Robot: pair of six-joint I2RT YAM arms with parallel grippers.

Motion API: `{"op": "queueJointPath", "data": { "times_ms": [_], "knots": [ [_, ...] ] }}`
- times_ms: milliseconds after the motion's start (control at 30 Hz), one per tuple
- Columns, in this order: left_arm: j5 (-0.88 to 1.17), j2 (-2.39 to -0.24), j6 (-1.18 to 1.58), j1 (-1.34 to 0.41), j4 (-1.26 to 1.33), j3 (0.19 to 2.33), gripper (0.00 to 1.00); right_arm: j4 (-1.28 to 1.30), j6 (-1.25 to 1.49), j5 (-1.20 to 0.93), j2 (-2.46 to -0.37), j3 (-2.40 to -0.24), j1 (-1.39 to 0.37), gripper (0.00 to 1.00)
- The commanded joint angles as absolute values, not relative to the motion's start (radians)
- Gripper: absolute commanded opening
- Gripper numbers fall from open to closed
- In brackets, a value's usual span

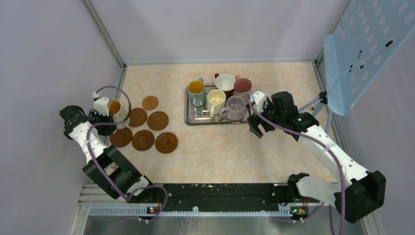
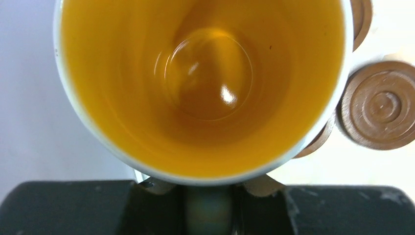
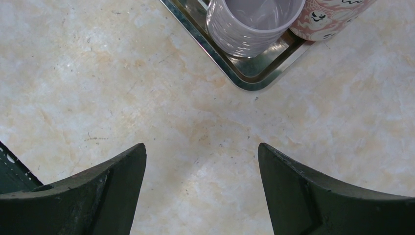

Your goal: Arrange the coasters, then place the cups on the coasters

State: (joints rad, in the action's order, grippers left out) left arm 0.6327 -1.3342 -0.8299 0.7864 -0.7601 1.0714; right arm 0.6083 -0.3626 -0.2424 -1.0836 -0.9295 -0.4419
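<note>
Worktop (image 1: pixel 220 152): pale marbled stone look, smooth, low sheen; fine scratches and dark specks close up

Tray (image 3: pixel 244 78), toward the worktop's far edge: polished steel, mirror-bright, reflections on its floor

Orange-lined cup (image 2: pixel 205 88), by the left edge: glazed ceramic, high gloss, sharp white highlights in the base

Lilac cup (image 3: pixel 254 24): glossy, wall finely ribbed in horizontal rings

Patterned pink cup (image 3: pixel 328 17): smooth glaze

Coasters (image 2: pixel 381 105), near the left edge: brown, raised concentric rings, satin shine; wood or plastic, cannot tell

Right claw (image 3: pixel 200 147): fingers (image 3: pixel 98 196) matt black plastic, faintly grainy, edges scuffed

Left claw (image 2: pixel 209 196): housing matt black, lightly dusty

Perforated panel (image 1: pixel 372 44), far right corner: pale blue sheet, matt
</note>
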Motion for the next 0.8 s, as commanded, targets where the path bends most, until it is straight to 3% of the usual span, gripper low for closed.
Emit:
{"op": "queueJointPath", "data": {
  "times_ms": [0,400,767],
  "knots": [
    [0.743,-1.313,-0.992,0.872,-0.739,1.069,0.0,0.573,-0.361,-0.265,-1.097,-0.966,-0.442,0.83],
    [0.793,-1.366,-1.162,1.027,-0.726,1.015,0.0,0.595,-0.36,-0.261,-1.129,-1.014,-0.449,0.83],
    [0.829,-1.369,-1.229,1.045,-0.692,0.918,0.0,0.618,-0.367,-0.258,-1.145,-1.034,-0.45,0.83]
  ]
}}
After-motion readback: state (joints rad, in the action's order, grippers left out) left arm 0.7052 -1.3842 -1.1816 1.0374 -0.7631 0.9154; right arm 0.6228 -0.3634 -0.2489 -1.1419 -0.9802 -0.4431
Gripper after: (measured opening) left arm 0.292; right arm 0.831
